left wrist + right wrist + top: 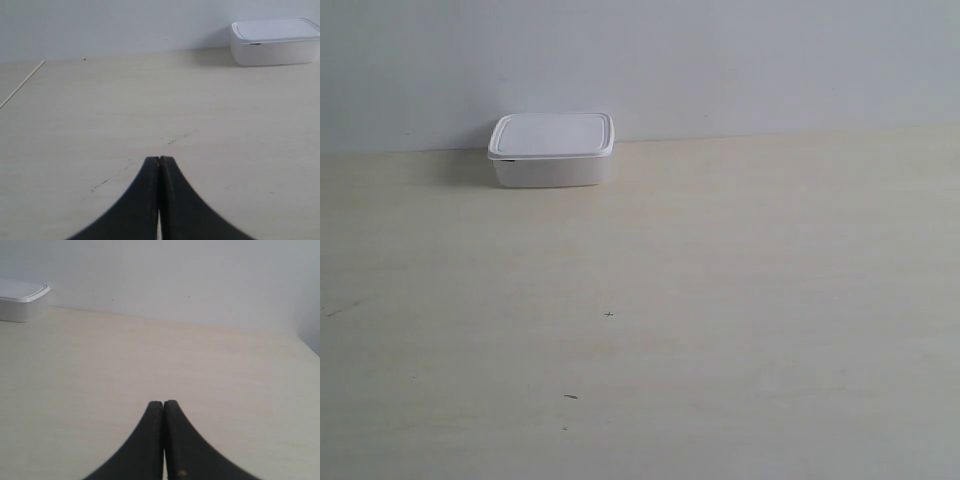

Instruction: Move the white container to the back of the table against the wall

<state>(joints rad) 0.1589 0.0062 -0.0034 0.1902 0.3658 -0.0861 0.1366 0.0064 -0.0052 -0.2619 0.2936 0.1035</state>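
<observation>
- The left gripper (159,159) hangs over the table (100,125), its black jaws pressed together on nothing.
- The white container (551,148), lid on, sits at the table's far edge, seemingly touching the wall (770,60).
- The right gripper (163,402) is likewise closed and empty, well apart from the container.

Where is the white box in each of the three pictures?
Exterior view: the box sits at the back of the table, left of the middle, by the wall.
Left wrist view: the box is far beyond the shut left hand, in a corner of the picture.
Right wrist view: the box is far beyond the shut right hand, cut off by the picture's edge.
Shared landmark: the line where table meets wall, just behind the box.
</observation>
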